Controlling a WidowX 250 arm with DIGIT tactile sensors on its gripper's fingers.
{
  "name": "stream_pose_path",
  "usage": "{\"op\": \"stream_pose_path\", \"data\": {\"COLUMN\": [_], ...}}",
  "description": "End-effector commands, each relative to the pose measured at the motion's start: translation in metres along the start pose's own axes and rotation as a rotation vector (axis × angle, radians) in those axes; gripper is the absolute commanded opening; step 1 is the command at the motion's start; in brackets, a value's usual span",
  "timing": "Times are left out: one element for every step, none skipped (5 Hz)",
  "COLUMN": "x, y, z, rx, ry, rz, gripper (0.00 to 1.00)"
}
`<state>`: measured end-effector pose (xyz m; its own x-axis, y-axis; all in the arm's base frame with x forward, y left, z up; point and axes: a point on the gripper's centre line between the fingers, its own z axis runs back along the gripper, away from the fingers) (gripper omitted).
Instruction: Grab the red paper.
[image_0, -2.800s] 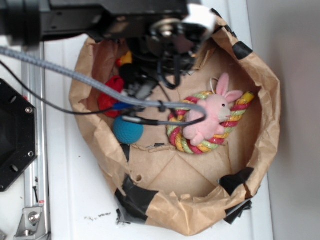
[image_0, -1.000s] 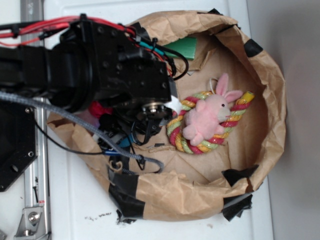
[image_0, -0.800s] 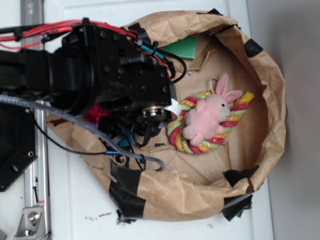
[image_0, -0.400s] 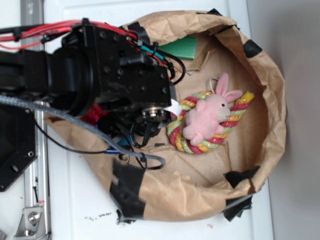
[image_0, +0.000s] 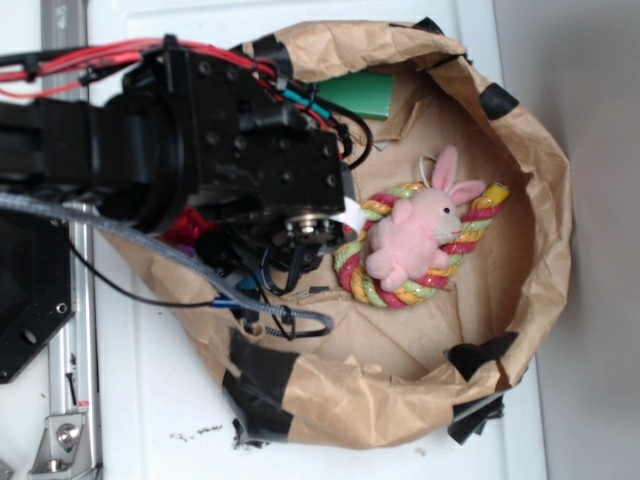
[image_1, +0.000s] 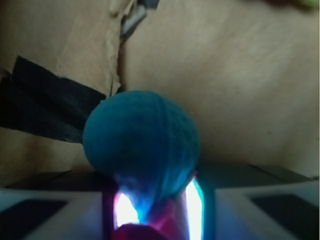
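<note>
The gripper (image_0: 235, 262) sits low beside the blue ball (image_1: 141, 145). A red sliver of the red paper (image_1: 137, 233) shows between its fingers; a firm hold seems likely, lifting remains.

A white tabletop (image_0: 140, 400) with a metal rail (image_0: 62, 400) on its left meets a grey surface (image_0: 595, 200) on the right.

The end effector (image_1: 155, 220) sits low inside the bag (image_0: 520, 200), at its left side. The ball (image_1: 142, 150) lies directly in front of it, touching. The paper (image_0: 185, 228) pokes out under the arm's left. The bunny (image_0: 415, 235) lies on the ring (image_0: 400, 290) to the right, the block (image_0: 360, 95) beyond it.
</note>
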<state>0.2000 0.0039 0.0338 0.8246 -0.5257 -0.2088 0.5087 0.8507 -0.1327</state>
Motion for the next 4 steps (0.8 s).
{"op": "stream_pose_path", "data": {"x": [0.035, 0.045, 0.045, 0.041], "y": [-0.005, -0.003, 0.002, 0.004], "z": [0.126, 0.161, 0.145, 0.133], "rx": [-0.005, -0.010, -0.016, -0.010], "ry": [-0.276, -0.298, -0.274, -0.258], "rz": [0.079, 0.119, 0.136, 0.165], "gripper": [0.00, 0.13, 1.00, 1.00]}}
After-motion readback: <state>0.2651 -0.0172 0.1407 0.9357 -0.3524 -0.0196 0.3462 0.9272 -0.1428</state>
